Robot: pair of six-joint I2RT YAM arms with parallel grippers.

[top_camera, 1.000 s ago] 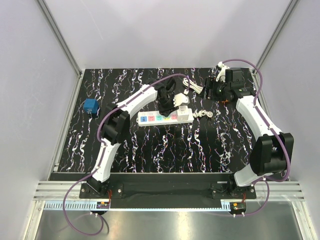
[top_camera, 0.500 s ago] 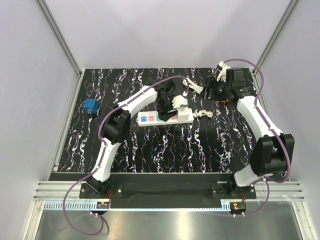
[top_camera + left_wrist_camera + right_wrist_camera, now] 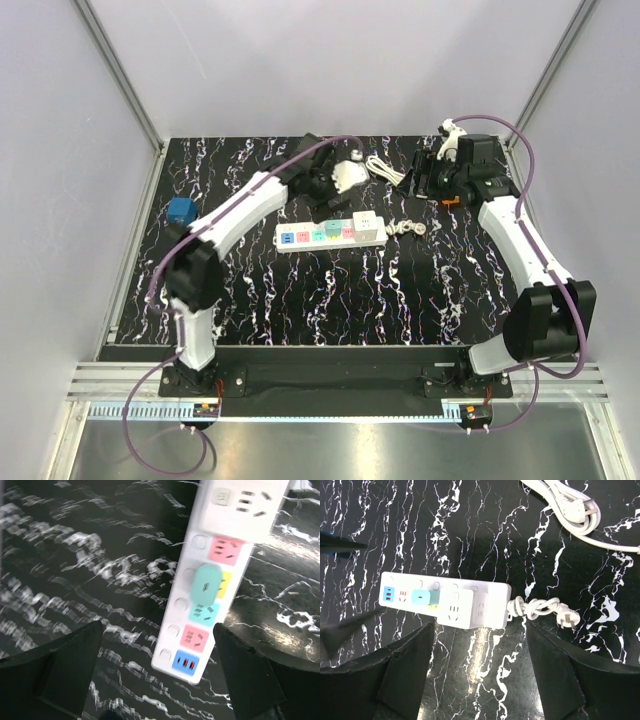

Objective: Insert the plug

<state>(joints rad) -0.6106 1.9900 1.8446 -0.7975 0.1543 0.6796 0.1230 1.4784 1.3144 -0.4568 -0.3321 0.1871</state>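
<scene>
A white power strip (image 3: pixel 330 233) lies mid-table with coloured sockets. A white cube-shaped plug (image 3: pixel 366 222) sits seated in its right end, and a teal plug (image 3: pixel 336 227) sits in a middle socket. My left gripper (image 3: pixel 322 192) hovers behind the strip, apart from it and open. In the left wrist view the left gripper (image 3: pixel 160 680) holds nothing above the strip (image 3: pixel 212 585), with the white plug (image 3: pixel 241 502) at the top. My right gripper (image 3: pixel 480 680) is open and empty, looking down on the white plug (image 3: pixel 455 609) from the back right (image 3: pixel 420 182).
The strip's own bundled cord (image 3: pixel 410 228) lies at its right end. A loose white cable (image 3: pixel 386 168) with a plug lies at the back between the two grippers. A blue cube (image 3: pixel 181 213) sits near the left edge.
My left gripper opened, let go of the teal plug on the strip and drew back toward the far side. The right arm shifted slightly.
</scene>
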